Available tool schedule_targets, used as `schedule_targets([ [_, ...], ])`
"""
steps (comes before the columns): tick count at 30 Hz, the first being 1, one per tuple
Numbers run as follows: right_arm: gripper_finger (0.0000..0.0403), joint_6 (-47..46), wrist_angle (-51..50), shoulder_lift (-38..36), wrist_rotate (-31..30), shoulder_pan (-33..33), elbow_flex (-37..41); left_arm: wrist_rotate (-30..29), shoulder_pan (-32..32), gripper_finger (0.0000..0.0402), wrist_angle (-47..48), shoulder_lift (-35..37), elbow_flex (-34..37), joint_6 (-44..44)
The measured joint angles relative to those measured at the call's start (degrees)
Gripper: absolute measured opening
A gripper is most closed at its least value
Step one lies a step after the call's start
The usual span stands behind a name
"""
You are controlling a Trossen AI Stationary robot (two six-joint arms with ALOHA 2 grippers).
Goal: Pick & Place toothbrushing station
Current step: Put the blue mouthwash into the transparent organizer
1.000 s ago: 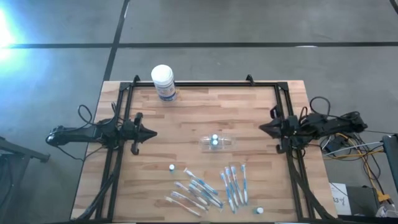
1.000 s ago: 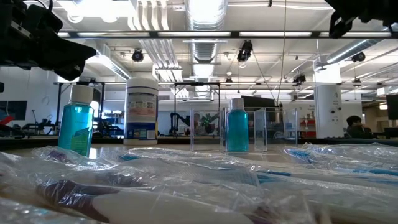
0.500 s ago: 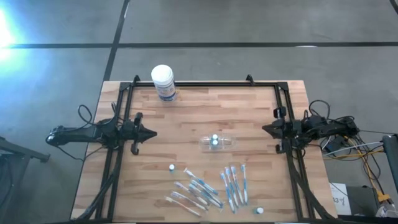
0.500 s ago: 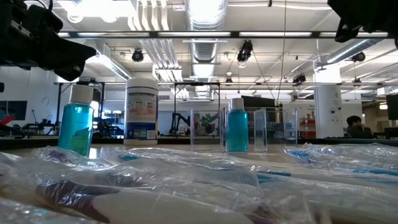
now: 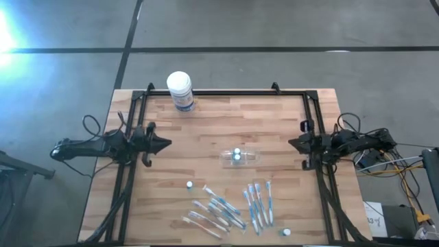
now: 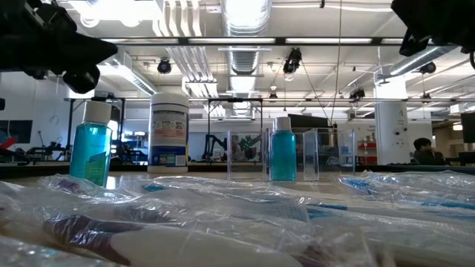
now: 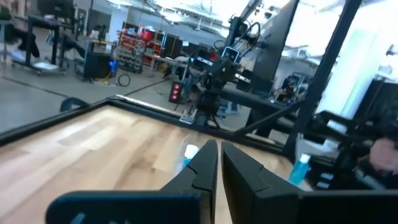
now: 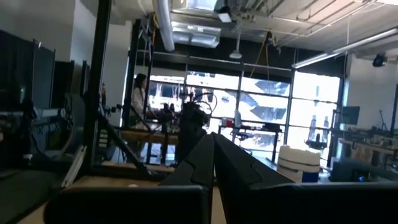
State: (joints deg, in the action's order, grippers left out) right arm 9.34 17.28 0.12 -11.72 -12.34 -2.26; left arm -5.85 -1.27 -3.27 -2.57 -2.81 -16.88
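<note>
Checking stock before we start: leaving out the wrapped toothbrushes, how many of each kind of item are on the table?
White tub: 1
Clear holder: 1
Small white-capped bottles: 4 (two stand in the holder, one near the front edge)
Total: 6

No readable text.
The white tub (image 6: 169, 130) carries a blue label (its print too small to read).

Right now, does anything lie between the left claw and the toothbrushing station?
No. In the high view, only bare wood of the table lies between the left claw and the toothbrushing station.
</note>
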Motion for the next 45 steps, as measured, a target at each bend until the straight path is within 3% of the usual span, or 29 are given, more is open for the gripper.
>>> schedule_targets([
  [9,0.0008,1.18,0.37,-0.07,-0.01,-0.02,0.96,-2.51,0.03,0.0007,0.01,-0.15,-1.79,-2.88],
  [15,0.0008,1.29,-2.28,0.00,-0.01,-0.02,0.96,-3.74,-0.43,0.0003,-2.70,-2.12,-6.80,-6.35],
  [19,0.0008,0.57,-3.97,0.03,-0.01,-0.02,0.75,-12.41,-1.38,0.0002,-2.76,-9.83,-11.28,-6.81],
  [23,0.0008,-1.59,-5.08,-0.07,0.04,-0.02,0.57,-12.87,-2.59,0.0002,-2.24,-22.73,-18.14,-8.22],
  [26,0.0008,-1.64,-6.16,-0.04,0.04,-0.02,0.61,-12.68,-4.11,0.0002,6.32,-32.96,-26.81,-9.26],
  [30,0.0008,-1.64,-6.72,-0.02,0.04,-0.02,0.52,-13.24,-6.93,0.0001,30.37,-45.84,-42.22,-15.70],
  [34,0.0008,-1.80,-8.81,-0.02,0.03,-0.02,-1.12,-18.04,-13.23,0.0001,50.85,-57.75,-55.00,-23.24],
  [40,0.0008,-3.31,-14.81,-0.04,0.04,-0.02,-2.75,-22.53,-23.23,0.0006,58.80,-67.92,-68.66,-30.07],
  [45,0.0008,-1.59,-15.74,-0.01,0.06,-0.02,-2.97,-33.44,-30.66,0.0009,65.98,-72.59,-75.47,-40.46],
])
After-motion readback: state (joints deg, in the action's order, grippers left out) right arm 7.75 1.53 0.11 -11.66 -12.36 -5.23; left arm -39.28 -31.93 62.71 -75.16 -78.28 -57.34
